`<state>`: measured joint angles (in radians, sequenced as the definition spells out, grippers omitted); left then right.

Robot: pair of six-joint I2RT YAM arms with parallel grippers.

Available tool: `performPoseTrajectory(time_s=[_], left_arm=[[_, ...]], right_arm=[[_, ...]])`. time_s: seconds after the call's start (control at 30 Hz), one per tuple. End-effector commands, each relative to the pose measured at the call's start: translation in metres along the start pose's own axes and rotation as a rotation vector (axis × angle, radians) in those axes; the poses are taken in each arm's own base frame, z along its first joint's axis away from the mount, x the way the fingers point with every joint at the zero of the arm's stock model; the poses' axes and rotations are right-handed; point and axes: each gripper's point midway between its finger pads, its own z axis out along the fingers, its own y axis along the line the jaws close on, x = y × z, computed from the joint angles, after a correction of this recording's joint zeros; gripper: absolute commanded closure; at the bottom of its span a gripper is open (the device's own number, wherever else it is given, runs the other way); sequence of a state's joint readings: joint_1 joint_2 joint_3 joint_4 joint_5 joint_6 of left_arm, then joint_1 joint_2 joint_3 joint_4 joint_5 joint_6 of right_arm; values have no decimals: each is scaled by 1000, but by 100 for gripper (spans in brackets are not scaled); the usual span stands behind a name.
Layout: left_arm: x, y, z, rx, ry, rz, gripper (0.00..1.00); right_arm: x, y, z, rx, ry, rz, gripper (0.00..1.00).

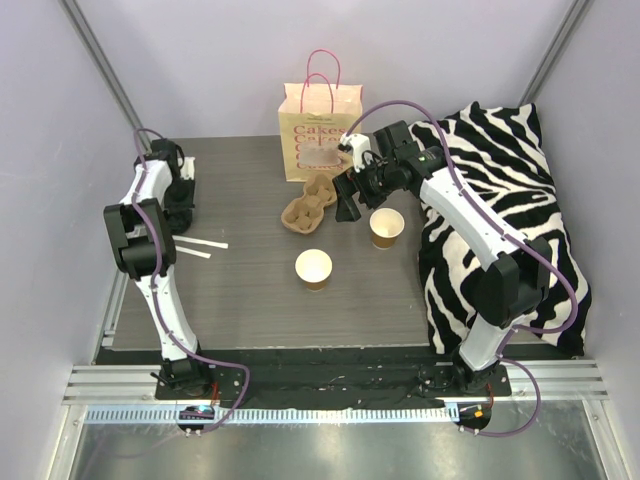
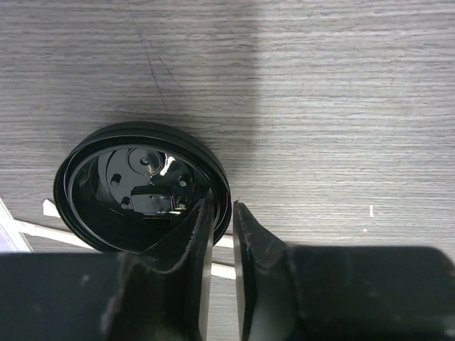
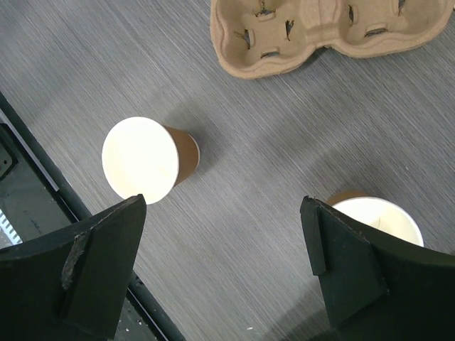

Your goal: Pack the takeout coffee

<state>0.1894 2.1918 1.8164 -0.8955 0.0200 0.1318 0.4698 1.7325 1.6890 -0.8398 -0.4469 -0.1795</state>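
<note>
One cup (image 3: pixel 140 158) sits just beyond the wide-spread right jaws; left jaws straddle the lid (image 2: pixel 114 177) rim, grip uncertain.

A robotics lab cell: plain lilac walls (image 1: pixel 200 70) enclose a grey wood-grain table (image 1: pixel 250 300) edged by aluminium rails (image 1: pixel 110 385).
</note>
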Motion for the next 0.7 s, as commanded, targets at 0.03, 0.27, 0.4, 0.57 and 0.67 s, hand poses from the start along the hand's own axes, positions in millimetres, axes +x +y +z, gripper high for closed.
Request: performPoseTrajectory(time_s=[0.03,0.27,0.4,0.57,0.67], left_arm=[[-14,0,-7,8,-40,-1,82],[-12,1,-1,-1,-25,0,71],[-11,2,3,-3,-17,-2,69],[-12,1,2,-1,-15,-4,76],[-15,2,-5,-1,-29,-11,82]], right_arm=[[-21,5,-11,-4,-60,-29,0],[-22,6,-11,-7,-60,-31,0],[-21,6,-11,-6,-58,-31,0],[-21,4,-10,-4,-57,-30,0],[-21,6,-10,-8,-57,-31,0]])
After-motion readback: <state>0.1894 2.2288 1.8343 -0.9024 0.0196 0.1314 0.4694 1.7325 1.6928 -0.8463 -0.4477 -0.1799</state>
